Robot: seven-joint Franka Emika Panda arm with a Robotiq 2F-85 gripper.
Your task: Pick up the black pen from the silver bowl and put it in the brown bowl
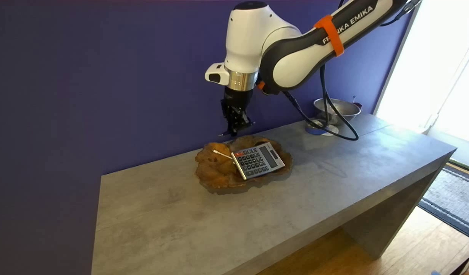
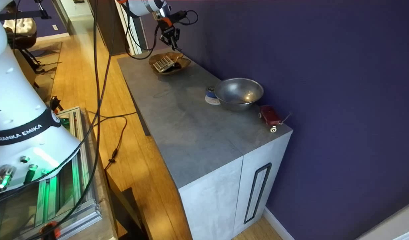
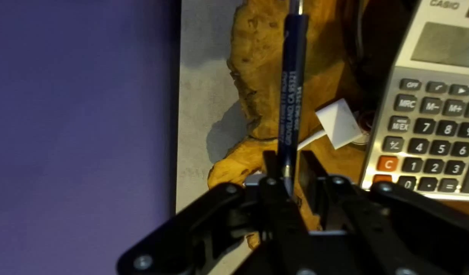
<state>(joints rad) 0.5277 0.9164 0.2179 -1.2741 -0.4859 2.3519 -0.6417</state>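
Black two-fingered claw (image 3: 289, 168) is hanging above a wide, shallow, tan-brown wood-like bowl (image 1: 215, 172), toward its 12 o'clock edge as I am viewing it in an exterior view. Fingers are standing apart by roughly the barrel's thickness and are clasping a slim, dark, pale-lettered pen (image 3: 291, 95). Pen is pointing to 12 o'clock from the fingertips in the wrist view, running past the picture's edge.

Same view: plain purple wall (image 3: 85, 133) is filling 9 o'clock; flat, silver-grey, dark-keyed calculator (image 3: 429, 114) is showing at 3 o'clock and is resting in the brown bowl. White, square-ended connector (image 3: 339, 124) is lying between pen and calculator.

In an exterior view, a round, shiny silver metal bowl (image 2: 237, 90) is sitting at 4 o'clock from the brown bowl, well apart, on the grey, stone-look tabletop (image 2: 191, 133). Small dark-red toy wagon (image 2: 270, 115) is standing at the silver bowl's 4 o'clock.
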